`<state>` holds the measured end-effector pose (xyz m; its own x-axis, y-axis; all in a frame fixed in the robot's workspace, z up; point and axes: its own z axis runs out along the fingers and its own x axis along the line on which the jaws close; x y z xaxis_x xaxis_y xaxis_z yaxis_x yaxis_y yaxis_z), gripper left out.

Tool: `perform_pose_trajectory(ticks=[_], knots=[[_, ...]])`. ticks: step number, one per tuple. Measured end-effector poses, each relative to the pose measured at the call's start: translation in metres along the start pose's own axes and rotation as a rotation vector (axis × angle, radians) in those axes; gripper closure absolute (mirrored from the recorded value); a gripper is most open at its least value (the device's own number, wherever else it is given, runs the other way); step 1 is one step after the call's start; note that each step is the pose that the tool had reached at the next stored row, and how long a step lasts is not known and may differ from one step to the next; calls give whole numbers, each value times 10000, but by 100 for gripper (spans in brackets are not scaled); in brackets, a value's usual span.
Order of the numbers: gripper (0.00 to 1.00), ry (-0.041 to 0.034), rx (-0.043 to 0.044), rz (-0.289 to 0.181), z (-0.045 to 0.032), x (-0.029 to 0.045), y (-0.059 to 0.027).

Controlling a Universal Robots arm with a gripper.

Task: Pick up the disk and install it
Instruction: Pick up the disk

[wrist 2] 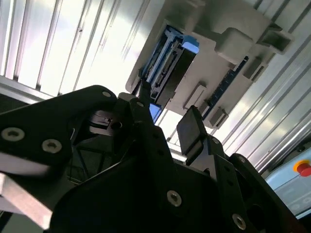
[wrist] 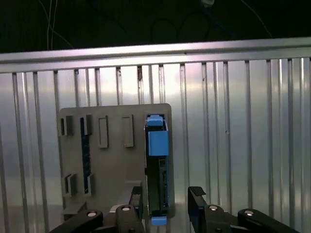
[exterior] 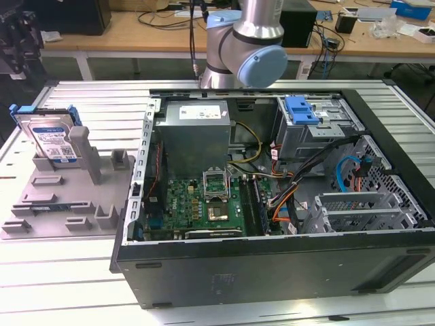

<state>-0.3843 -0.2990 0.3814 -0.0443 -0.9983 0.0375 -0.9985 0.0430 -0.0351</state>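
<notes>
The disk (exterior: 53, 139) stands on edge in a grey fixture (exterior: 61, 204) on the bench (exterior: 68, 285), leaving both flat faces free for grasping. The gripper (wrist: 165, 206) is released, part open and lined up with it.

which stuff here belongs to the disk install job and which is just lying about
Job: disk standing in grey holder; open pincer; open computer case.
Lying about: cables on the wooden bench; red button.
</notes>
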Motion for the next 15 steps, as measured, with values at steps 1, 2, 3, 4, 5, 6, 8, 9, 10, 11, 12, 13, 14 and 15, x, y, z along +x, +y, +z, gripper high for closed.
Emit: perform_pose_trajectory(ticks=[1,2,3,4,5,6,8,9,10,11,12,13,14,15], knots=[[51,0,1,-14,-1,-9,70],[51,0,0,-28,-2,-12,137],[51,-1,1,-54,-2,-11,178],[51,-3,3,-102,0,-10,207],[51,-5,6,-148,5,-9,220],[51,-9,11,-251,15,-9,232],[51,-16,18,-475,34,-7,248],[51,-19,20,-577,42,-7,252],[51,-25,25,-745,58,-4,261],[51,-28,30,-845,71,4,267],[51,-33,36,-948,91,28,284],[51,-34,36,-962,104,52,295],[51,-35,36,-962,115,77,296],[51,-35,37,-961,123,93,296]])
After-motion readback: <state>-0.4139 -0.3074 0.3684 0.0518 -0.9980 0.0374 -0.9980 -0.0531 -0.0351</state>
